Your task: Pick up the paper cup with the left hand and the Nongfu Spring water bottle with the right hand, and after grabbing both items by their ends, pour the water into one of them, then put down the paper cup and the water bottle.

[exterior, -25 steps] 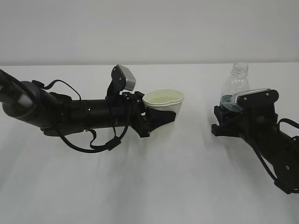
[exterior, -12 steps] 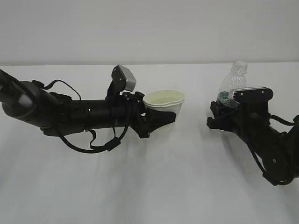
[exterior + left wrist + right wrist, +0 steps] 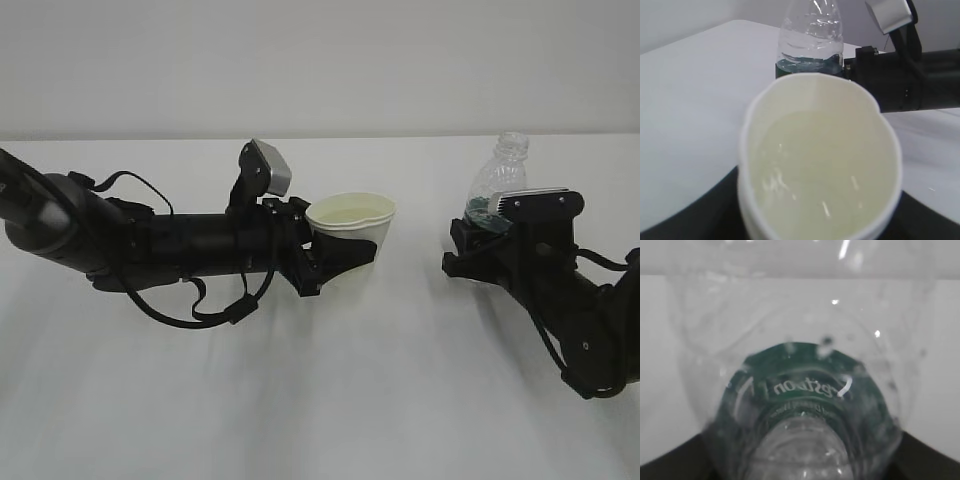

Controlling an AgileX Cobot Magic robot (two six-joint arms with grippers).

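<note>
- The cup [image 3: 352,225] stands upright near the middle of the table [image 3: 400,400], somewhat toward its far edge. Its rim is squeezed slightly out of round, and pale liquid shows inside, seen close in the left wrist view [image 3: 820,175].
- The left hand [image 3: 345,255] has its jaws clasped around the cup's lower wall, with the arm lying low along the table.
- The bottle [image 3: 497,185] is toward the table's right side, well apart from the cup. It is capless and leans a little to the right. It looks nearly empty, with only droplets visible on its clear wall [image 3: 805,390].
- The right hand [image 3: 480,245] has its jaws grasping the bottle at the green label band near its lower part.
- Step in hand, as I judge it: pouring looks finished, since the water sits in the cup, and both things are being set down.
- Whether the bottle's base touches the table I cannot tell.
- Next move: bring the bottle upright on its base, then release both grips gently and withdraw each arm straight back without tipping the filled cup.
</note>
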